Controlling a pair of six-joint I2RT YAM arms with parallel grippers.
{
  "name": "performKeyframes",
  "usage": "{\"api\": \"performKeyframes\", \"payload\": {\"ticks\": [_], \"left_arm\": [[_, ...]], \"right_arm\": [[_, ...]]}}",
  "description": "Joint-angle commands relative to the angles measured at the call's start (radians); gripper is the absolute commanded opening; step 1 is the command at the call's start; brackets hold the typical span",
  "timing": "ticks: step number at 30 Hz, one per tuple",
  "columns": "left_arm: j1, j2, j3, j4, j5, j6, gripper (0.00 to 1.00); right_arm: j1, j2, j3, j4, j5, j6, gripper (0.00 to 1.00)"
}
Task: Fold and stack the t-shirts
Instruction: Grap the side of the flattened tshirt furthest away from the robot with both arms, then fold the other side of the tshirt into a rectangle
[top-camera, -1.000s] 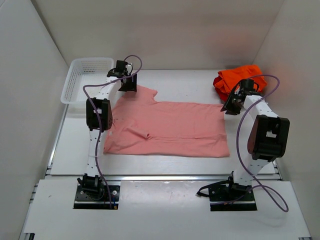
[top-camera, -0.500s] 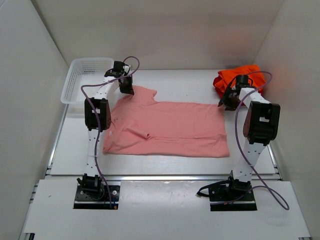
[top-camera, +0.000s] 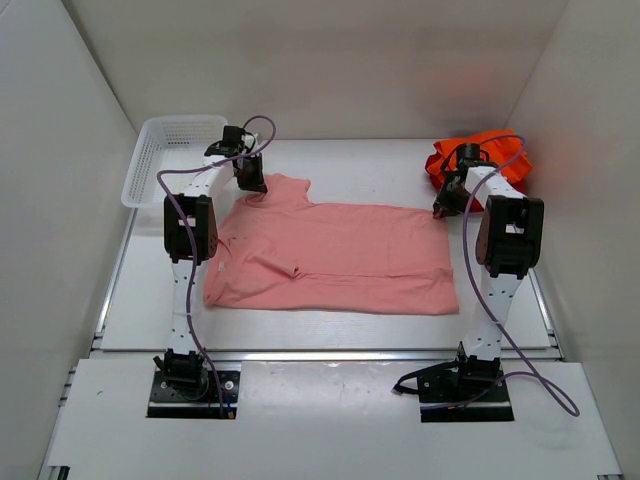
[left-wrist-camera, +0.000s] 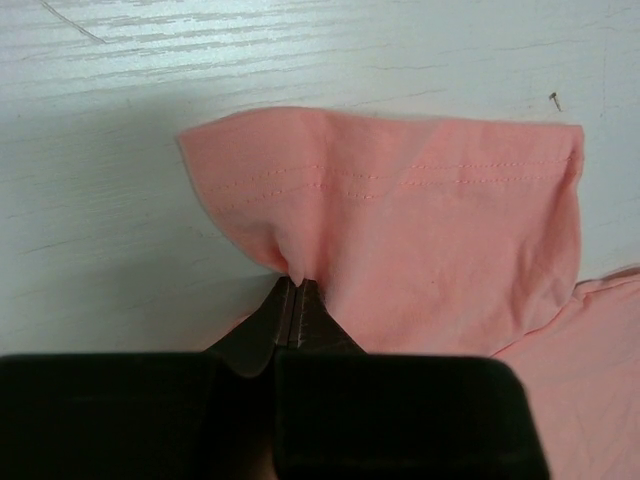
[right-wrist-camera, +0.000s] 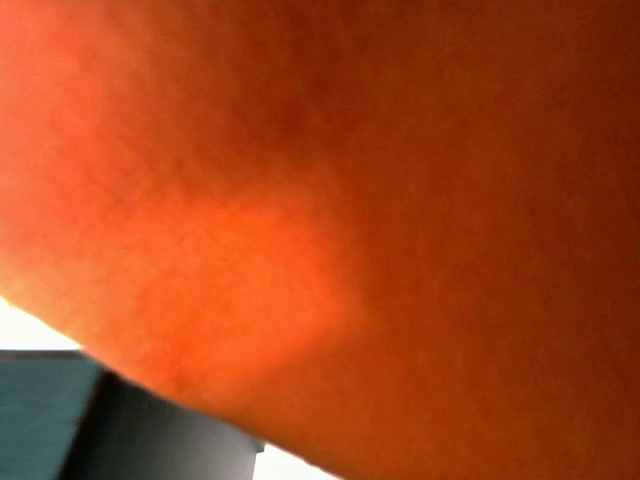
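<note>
A salmon-pink collared t-shirt lies spread flat in the middle of the table. My left gripper is at its far-left sleeve; in the left wrist view the gripper is shut on a pinch of the pink sleeve. A crumpled bright orange t-shirt pile sits at the far right. My right gripper is at the pink shirt's far-right corner, beside the pile. Blurred orange cloth fills the right wrist view and hides the fingers. I cannot pick out a separate red shirt.
A white mesh basket stands at the far left corner, just left of my left gripper. White walls enclose the table on three sides. Purple cables loop off both arms.
My left gripper has shifted a little left and nearer with the sleeve. My right arm has swung left and back, closer to the orange pile.
</note>
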Motion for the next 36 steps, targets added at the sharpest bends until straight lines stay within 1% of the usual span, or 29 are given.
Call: {"api": "performKeyframes", "payload": {"ticks": [1,2,3,4,5,7,9,11,12,14,15,17,18,23,24,25,29,36], "left_arm": [[0.012,-0.057,-0.012,-0.04,0.012,-0.002,0.0],[0.009,-0.062,-0.009,-0.039,0.001,0.002,0.0],[0.004,-0.056,0.004,-0.046,0.01,0.001,0.0],[0.007,-0.057,0.021,-0.057,0.011,0.001,0.0],[0.004,-0.057,0.034,-0.068,0.014,-0.001,0.0],[0.006,-0.068,0.066,-0.099,0.021,0.004,0.0],[0.01,-0.088,0.063,-0.109,0.027,0.004,0.0],[0.016,-0.159,0.015,-0.094,0.04,0.004,0.0],[0.026,-0.18,-0.033,-0.071,0.047,0.004,0.0],[0.039,-0.299,-0.147,-0.01,0.049,-0.002,0.0],[0.041,-0.33,-0.231,0.037,0.053,-0.009,0.0],[0.047,-0.442,-0.369,0.096,0.047,-0.016,0.0],[0.047,-0.468,-0.391,0.105,0.057,-0.016,0.0],[0.049,-0.617,-0.572,0.112,0.049,0.017,0.0],[0.052,-0.684,-0.712,0.143,0.041,0.027,0.0],[0.052,-0.684,-0.736,0.148,0.041,0.027,0.0],[0.058,-0.773,-0.897,0.181,0.006,0.039,0.0],[0.073,-0.861,-1.037,0.177,-0.022,0.071,0.0]], "right_arm": [[0.018,-0.021,0.012,0.005,0.034,-0.011,0.2],[0.024,-0.027,0.015,0.011,0.036,-0.019,0.1],[0.027,-0.042,0.007,0.021,0.045,-0.031,0.05],[0.032,-0.055,-0.002,0.037,0.047,-0.037,0.04],[0.027,-0.055,0.001,0.05,0.05,-0.043,0.01],[0.027,-0.097,-0.011,0.062,0.047,-0.059,0.0],[0.025,-0.134,-0.027,0.08,0.047,-0.065,0.0],[0.025,-0.17,-0.05,0.102,0.048,-0.079,0.0],[0.028,-0.2,-0.065,0.1,0.053,-0.079,0.0],[0.033,-0.251,-0.089,0.103,0.054,-0.094,0.0],[0.03,-0.26,-0.097,0.102,0.05,-0.109,0.0],[0.03,-0.31,-0.145,0.102,0.044,-0.115,0.0],[0.03,-0.324,-0.158,0.105,0.041,-0.115,0.0],[0.015,-0.438,-0.331,0.157,-0.031,-0.126,0.0],[-0.005,-0.482,-0.423,0.191,-0.083,-0.122,0.0],[-0.005,-0.483,-0.424,0.191,-0.084,-0.122,0.0],[-0.037,-0.545,-0.559,0.254,-0.136,-0.123,0.0],[-0.073,-0.605,-0.688,0.283,-0.171,-0.134,0.0]]}}
